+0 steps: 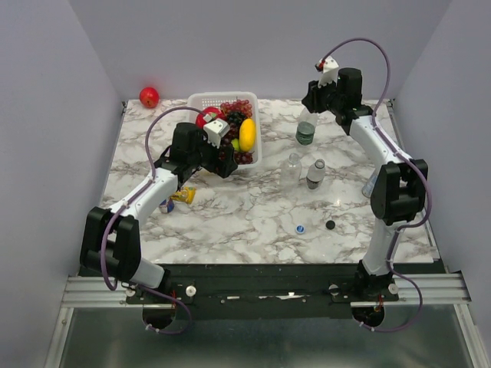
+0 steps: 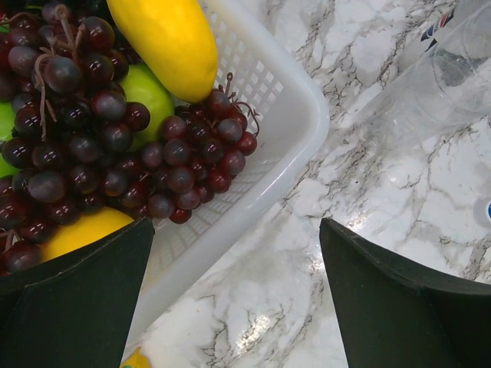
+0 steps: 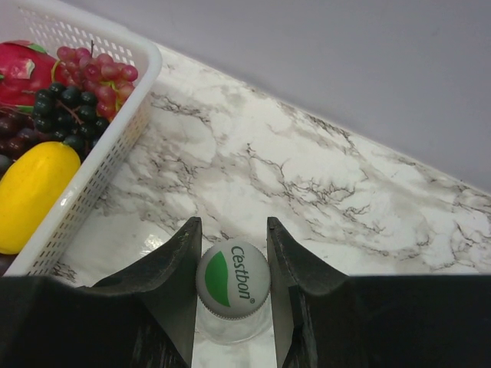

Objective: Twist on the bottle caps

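Right wrist: my right pincer (image 3: pixel 232 230) grips the white-green cap (image 3: pixel 232 280) on its bottle (image 3: pixel 230 331).
Risk: nothing steadies the bottle, so it may spin or tip.

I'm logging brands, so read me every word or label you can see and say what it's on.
"Cestbon": on the white-green bottle cap.
Blue-red print, top right of the left wrist view: cut off, unreadable.
Drink can, top view: too small to read.
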Controlling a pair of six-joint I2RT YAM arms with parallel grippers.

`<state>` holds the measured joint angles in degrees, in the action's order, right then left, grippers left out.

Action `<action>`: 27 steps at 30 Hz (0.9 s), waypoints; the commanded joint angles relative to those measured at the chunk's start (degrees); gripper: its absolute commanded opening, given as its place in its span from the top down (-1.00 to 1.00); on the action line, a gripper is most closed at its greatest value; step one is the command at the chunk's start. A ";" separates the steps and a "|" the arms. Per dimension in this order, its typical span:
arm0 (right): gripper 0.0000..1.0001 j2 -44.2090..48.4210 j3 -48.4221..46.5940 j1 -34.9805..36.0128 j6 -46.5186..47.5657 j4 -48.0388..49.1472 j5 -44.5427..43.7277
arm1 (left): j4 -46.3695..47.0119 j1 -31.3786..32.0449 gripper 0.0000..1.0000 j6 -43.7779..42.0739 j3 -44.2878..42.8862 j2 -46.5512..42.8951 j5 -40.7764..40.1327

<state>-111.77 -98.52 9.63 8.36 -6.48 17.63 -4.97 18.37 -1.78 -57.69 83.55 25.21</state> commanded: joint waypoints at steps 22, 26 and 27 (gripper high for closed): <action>-0.14 0.06 2.37 -0.40 -0.45 1.91 -0.58 | -1.09 -0.35 -0.97 0.20 -1.99 1.79 6.61; -0.16 -0.12 1.93 -0.40 -0.28 1.65 -0.49 | -1.00 -0.35 -0.97 0.11 -2.16 2.14 6.43; -0.18 -0.12 1.75 -0.31 -0.45 1.65 -0.23 | -1.00 -0.35 -0.97 0.11 -2.16 2.15 6.34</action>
<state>-111.96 -96.03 9.63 7.97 -4.71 17.54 -6.15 18.37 -2.09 -57.89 85.21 29.74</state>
